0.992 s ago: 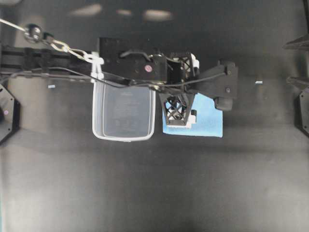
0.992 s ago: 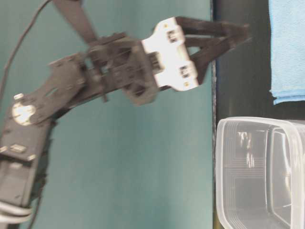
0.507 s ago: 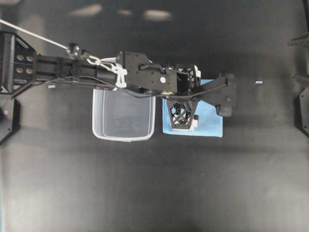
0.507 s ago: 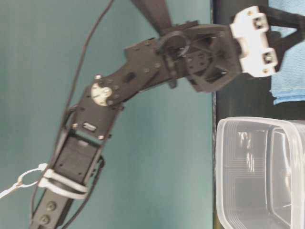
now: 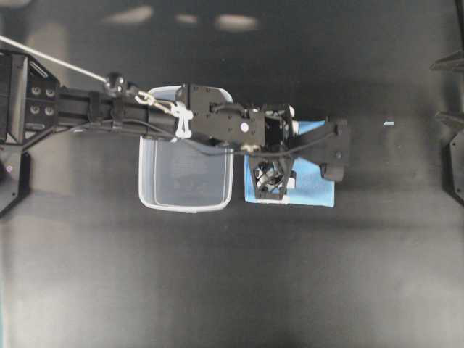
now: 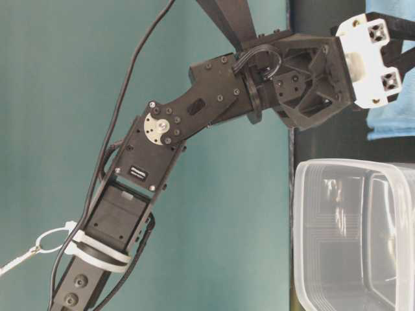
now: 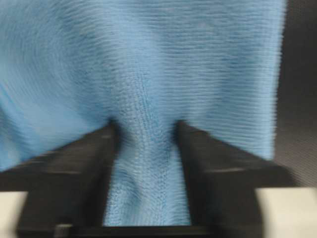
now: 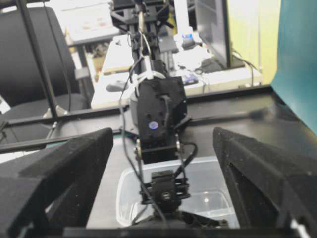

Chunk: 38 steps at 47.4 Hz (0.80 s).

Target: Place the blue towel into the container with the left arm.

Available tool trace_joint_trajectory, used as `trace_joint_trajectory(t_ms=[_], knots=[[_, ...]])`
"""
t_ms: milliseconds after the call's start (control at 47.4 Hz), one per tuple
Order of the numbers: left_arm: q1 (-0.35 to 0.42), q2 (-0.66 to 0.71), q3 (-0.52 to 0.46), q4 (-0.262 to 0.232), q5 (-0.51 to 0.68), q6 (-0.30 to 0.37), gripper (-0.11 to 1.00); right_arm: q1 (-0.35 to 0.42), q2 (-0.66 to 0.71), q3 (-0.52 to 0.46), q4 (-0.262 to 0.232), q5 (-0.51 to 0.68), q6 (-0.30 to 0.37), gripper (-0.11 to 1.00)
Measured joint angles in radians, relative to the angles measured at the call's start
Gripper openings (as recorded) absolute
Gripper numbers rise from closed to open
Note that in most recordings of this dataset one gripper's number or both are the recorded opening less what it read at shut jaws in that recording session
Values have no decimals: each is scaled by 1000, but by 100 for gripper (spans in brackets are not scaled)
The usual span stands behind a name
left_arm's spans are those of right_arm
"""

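Grasp step. My left gripper (image 5: pixel 270 190) is down on the blue towel (image 5: pixel 312 181), right of centre in the overhead view. In the left wrist view the fingers (image 7: pixel 79 163) have pinched a ridge of the blue towel (image 7: pixel 148 74) between them, cloth bunched up in the gap, so I call it closed on the towel. The rest of the towel looks flat on the black table (image 5: pixel 232 290); not lifted yet as far as I can tell.

The container (image 5: pixel 185 170) sits just left of the towel in the overhead view, near but apart, upright and nothing in it. My arm's forearm crosses over its upper edge.

My right gripper (image 8: pixel 163 163), seen in the right wrist view, is parked with its fingers spread wide, holding nothing, at the far right edge overhead.

Next move, my judgement: lift straight up enough for the hanging cloth to clear the container's rim, shift left over the opening, lower, release. Risk: only a thin fold is pinched, could slip, or a corner drapes over the rim.
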Motion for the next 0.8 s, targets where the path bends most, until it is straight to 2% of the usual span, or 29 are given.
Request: trace_joint_trajectory(t_ms=[84,127,422,633,802], knots=[[-12,-2,-2,-2,15,8,12,0,0,0,0,6,2,79],[-15,-2,0,0,15,11,6,0,2,0,0,9,2,78],[-2,-55,-21,0,35,8,6,0,-3,6,0,12,2,78],[-3,-189,-49,0,143,0,6,-2,-8,8,0,12,0,78],[-3,-319,-31,0,233,-3,6,-2,-8,8,0,12,0,78]])
